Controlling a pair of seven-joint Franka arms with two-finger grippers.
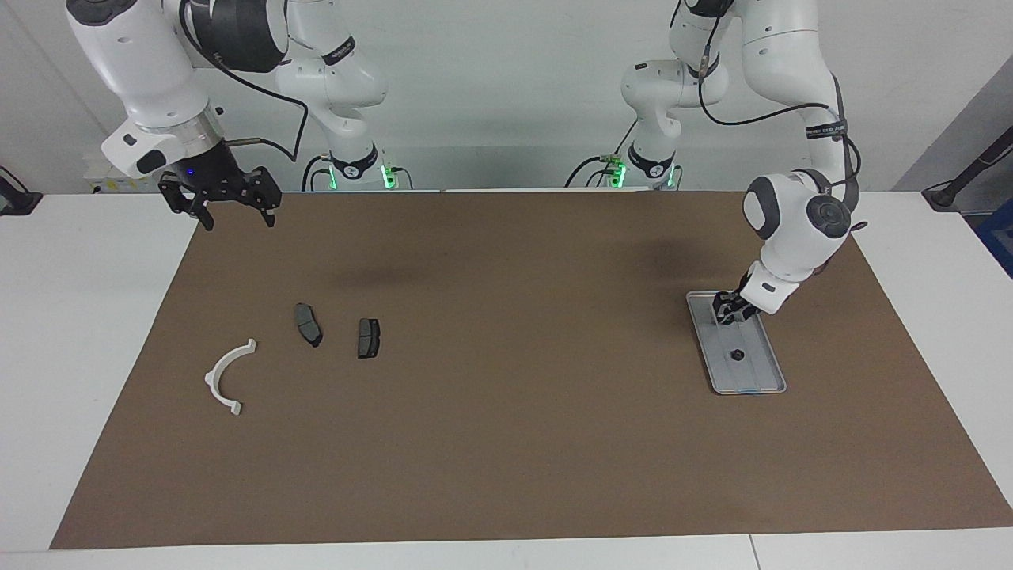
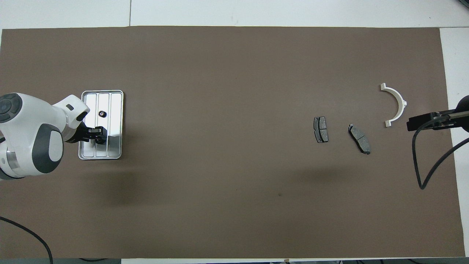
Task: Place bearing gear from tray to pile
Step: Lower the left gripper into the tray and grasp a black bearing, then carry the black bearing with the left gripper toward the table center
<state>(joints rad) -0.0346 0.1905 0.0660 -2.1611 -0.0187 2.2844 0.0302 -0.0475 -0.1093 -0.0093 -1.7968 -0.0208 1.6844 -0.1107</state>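
Note:
The silver ribbed tray lies toward the left arm's end of the table. One small black bearing gear lies free in it. My left gripper is low over the end of the tray nearer the robots. It covers the spot where a second gear lay, and that gear does not show apart from the gripper. The pile is two dark pads and a white bracket, toward the right arm's end. My right gripper hangs open and empty there and waits.
A brown mat covers most of the white table. In the overhead view the pads and bracket lie spread apart. A black cable hangs from the right arm.

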